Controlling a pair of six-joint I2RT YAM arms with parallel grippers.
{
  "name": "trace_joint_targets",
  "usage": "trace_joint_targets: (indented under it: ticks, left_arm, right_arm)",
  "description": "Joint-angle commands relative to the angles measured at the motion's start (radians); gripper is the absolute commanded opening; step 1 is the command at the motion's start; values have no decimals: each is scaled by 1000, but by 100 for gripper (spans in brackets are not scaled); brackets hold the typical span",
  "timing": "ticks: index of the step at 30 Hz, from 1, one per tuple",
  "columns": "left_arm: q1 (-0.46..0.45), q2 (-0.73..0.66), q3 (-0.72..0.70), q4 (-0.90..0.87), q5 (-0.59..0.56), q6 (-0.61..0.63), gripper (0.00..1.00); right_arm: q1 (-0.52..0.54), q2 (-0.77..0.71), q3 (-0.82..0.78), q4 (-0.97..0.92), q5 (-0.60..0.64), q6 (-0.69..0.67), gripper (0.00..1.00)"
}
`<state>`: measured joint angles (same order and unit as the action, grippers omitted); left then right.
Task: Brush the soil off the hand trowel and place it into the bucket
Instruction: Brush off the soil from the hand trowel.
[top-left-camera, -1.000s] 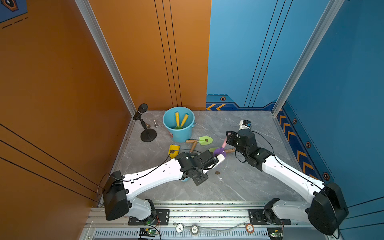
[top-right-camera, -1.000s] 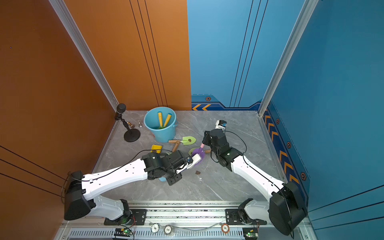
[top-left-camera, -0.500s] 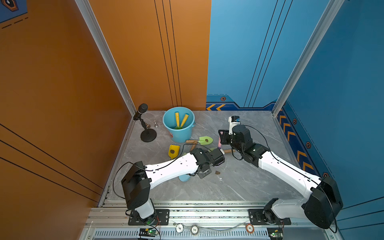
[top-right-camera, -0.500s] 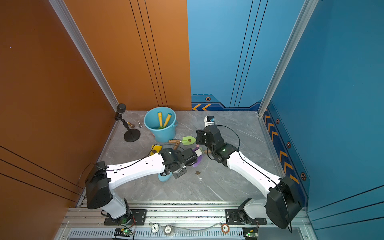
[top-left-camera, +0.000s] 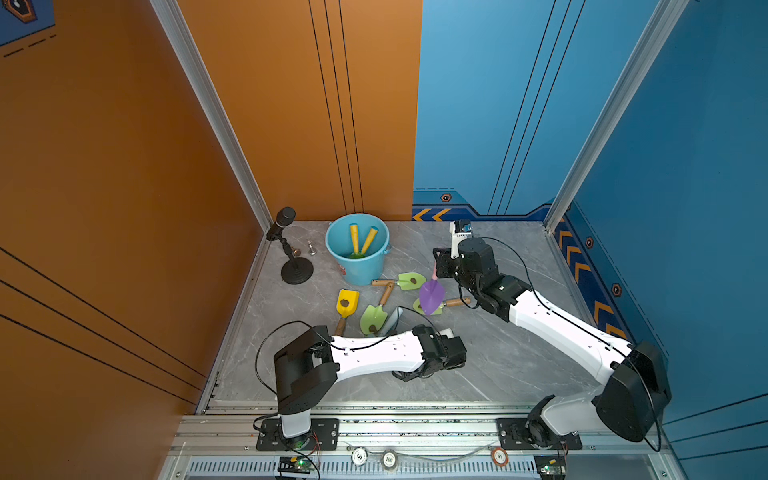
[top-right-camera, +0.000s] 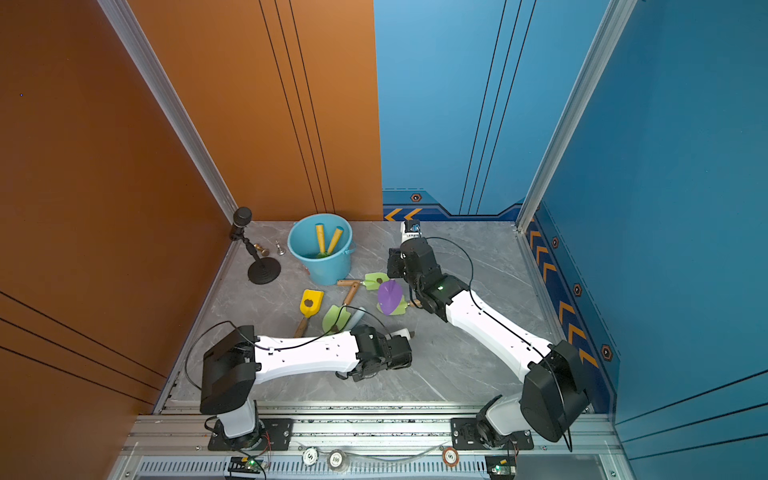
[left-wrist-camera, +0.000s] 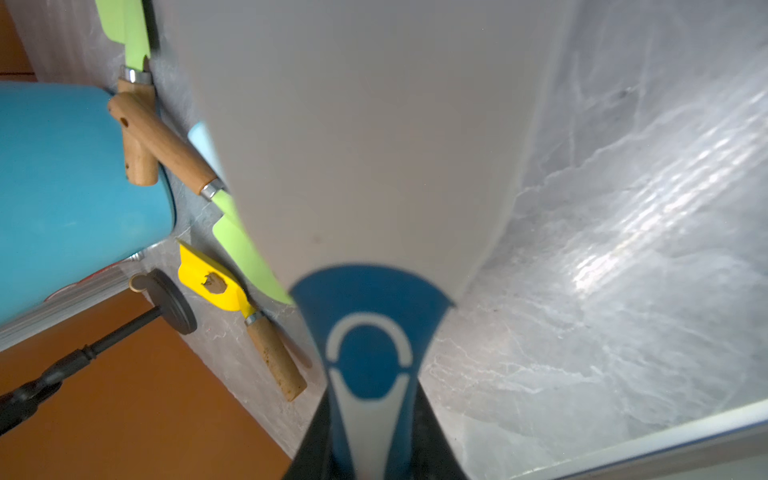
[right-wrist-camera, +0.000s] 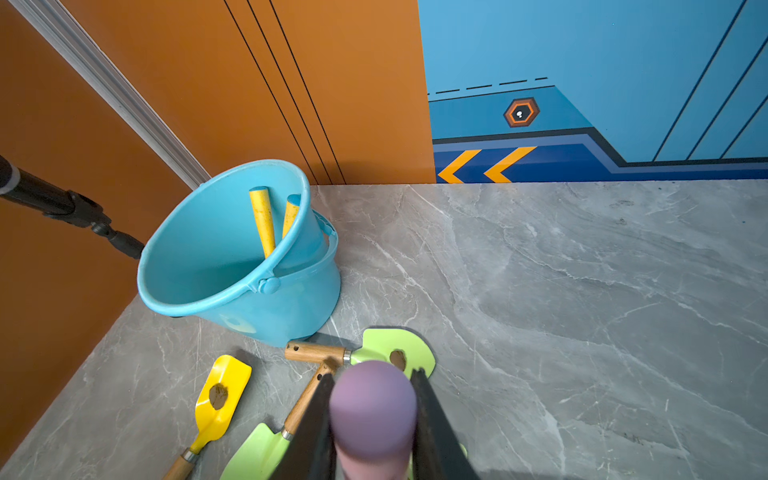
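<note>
Nearest, the left gripper (left-wrist-camera: 368, 453) pinches the blue neck of a grey tool, apparently the brush (left-wrist-camera: 374, 145), low over the near middle of the table. Just beyond lie a yellow trowel (top-left-camera: 347, 302) and green trowels (top-left-camera: 374, 318), with soil (top-left-camera: 344, 304) lumps on the yellow and on two green blades. Farther right, the right gripper (right-wrist-camera: 372, 376) clamps the handle of the purple trowel (top-left-camera: 431, 296), whose blade hangs down and looks clean. The far-left bucket (top-left-camera: 359, 270) holds two yellow-handled tools. I judge the purple trowel ready to drop in, with the others left to brush.

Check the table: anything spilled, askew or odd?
Nothing tipped or damaged. Soil lumps sit on the yellow trowel, the green trowel nearest the bucket and the next green trowel; those two wooden handles touch.
</note>
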<state>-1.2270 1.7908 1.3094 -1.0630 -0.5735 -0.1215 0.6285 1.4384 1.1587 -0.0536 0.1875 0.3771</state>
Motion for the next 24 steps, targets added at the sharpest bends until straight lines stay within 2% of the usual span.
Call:
trace_joint_targets:
  ticks: [1,4,8,14,21,24]
  left_arm:
    - [30,-96,20,-37,-78,-25,0]
    - [84,-132,50,-34,-90,35,0]
    - [125,-111,59,-10,-199,124,0]
    - [163,-84,10,64,-191,164,0]
    - [93,-24,-57,68,-160,110,0]
    - [74,-61,-64,67,-110,69,0]
  right_arm:
    - [-3,8,33,-26,-1,-30,7]
    - [-2,7,48,-55,-32,-33,7]
    - [-1,9,91,-122,-89,-35,7]
    - [-3,8,147,-191,-158,-63,7]
    - [-16,12,189,-205,-175,-69,7]
    - [-19,20,207,-214,-176,-78,7]
